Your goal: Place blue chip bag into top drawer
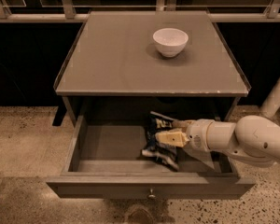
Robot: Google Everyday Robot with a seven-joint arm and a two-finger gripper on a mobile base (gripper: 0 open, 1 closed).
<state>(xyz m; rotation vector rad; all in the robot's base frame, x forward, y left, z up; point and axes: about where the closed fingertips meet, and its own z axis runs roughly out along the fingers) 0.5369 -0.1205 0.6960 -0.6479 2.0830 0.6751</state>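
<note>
The blue chip bag point(157, 146) lies tilted inside the open top drawer point(107, 186), right of the drawer's middle, its lower crimped end near the front panel. My gripper point(173, 130) reaches in from the right and sits just right of the bag's upper half. Its pale fingers point(170, 138) are spread apart, and the bag rests against them. The drawer is pulled fully out, with its small round knob point(150, 193) at the centre of the front panel.
A white bowl point(170, 41) stands on the grey cabinet top point(116, 59) at the back right. My white arm point(252, 141) crosses the drawer's right side. A railing and a dark wall run behind the cabinet. Speckled floor lies around it.
</note>
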